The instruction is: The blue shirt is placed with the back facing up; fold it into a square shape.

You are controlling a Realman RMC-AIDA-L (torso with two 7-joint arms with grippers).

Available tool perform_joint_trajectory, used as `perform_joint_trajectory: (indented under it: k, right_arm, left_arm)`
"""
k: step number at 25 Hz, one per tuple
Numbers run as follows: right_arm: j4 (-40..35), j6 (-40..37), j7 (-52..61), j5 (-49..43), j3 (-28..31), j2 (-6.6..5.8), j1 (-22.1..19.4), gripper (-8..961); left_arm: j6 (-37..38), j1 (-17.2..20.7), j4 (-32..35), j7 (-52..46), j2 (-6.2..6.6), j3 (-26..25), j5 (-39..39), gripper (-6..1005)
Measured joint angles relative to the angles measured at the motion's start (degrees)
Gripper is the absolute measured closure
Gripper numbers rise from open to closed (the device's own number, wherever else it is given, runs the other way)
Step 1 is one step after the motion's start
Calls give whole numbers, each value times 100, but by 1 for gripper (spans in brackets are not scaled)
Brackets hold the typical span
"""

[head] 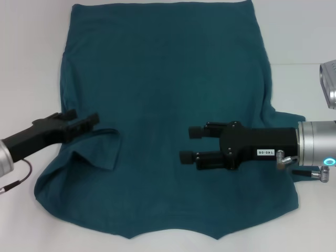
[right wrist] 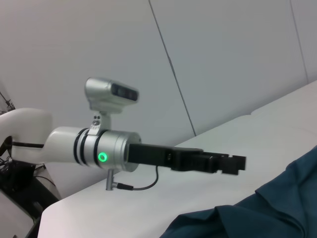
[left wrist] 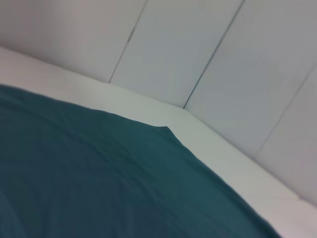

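The blue shirt (head: 168, 79) lies spread on the white table (head: 26, 63), plain side up, its hem toward the far edge. Its left sleeve (head: 100, 149) is folded inward over the body, and the right sleeve (head: 287, 118) still sticks out. My left gripper (head: 84, 118) hovers open just above the folded sleeve, with nothing between its fingers. My right gripper (head: 191, 144) is open over the shirt's middle right, also holding nothing. In the right wrist view the left gripper (right wrist: 230, 163) hangs above the shirt (right wrist: 257, 213). The left wrist view shows only the shirt (left wrist: 99, 178), the table and the wall behind.
White table surface surrounds the shirt on the left, right and near sides. A grey panelled wall (left wrist: 198, 49) rises behind the table's far edge. The right arm's wrist camera housing (head: 328, 84) shows at the right edge.
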Motion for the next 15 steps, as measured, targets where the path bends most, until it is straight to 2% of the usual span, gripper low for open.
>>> perform_joint_trajectory:
  k: [2, 11, 15]
  right_arm:
    - [0, 6, 0, 1, 16, 0, 0, 101]
    - [3, 40, 53, 40, 58, 1, 0, 99]
    - [11, 39, 82, 169, 88, -13, -3, 100]
  left_arm:
    - [19, 82, 30, 376, 2, 5, 8, 182]
    - [0, 405, 21, 2291, -43, 36, 24, 186]
    - [-106, 449, -54, 2685, -50, 36, 39, 187]
